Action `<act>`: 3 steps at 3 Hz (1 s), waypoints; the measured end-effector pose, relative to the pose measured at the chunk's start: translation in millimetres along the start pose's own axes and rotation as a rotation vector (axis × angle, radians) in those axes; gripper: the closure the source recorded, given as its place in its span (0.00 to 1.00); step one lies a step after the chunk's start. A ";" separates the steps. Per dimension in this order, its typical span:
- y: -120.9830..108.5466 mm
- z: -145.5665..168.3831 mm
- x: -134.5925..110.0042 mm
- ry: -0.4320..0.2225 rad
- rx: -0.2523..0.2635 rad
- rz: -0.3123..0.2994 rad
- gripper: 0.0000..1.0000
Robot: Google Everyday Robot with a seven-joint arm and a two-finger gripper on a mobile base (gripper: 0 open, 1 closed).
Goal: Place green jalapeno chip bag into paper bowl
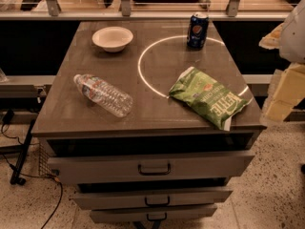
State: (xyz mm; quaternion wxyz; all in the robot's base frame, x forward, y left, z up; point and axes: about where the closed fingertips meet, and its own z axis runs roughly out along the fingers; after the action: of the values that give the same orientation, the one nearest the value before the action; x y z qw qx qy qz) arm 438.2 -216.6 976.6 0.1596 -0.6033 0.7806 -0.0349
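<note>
A grey-brown drawer cabinet stands left of the pale gripper, which hangs by its right edge, fully open. Nearest it lies the crinkly green jalapeno chip bag; farther left, a clear plastic bottle; far across, the off-white round paper bowl

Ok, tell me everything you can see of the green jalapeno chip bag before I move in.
The green jalapeno chip bag is a crinkly light-green foil packet with white KETTLE lettering and a small orange-red mark. It lies flat and at an angle on the front right of the table, over the white circle line, with one corner at the front edge. It touches only the tabletop. The paper bowl sits far off at back left. The claw is at the frame's right edge, clear of the bag.
</note>
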 end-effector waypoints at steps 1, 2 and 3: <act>-1.6 -0.9 -0.4 -0.007 0.004 0.004 0.00; -31.8 22.6 -4.1 -0.057 0.039 0.009 0.00; -60.4 51.7 -7.2 -0.098 0.056 0.027 0.00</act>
State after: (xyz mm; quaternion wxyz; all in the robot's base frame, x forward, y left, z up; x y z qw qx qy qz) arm 511.0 -218.8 944.0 0.2147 -0.5891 0.7786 -0.0248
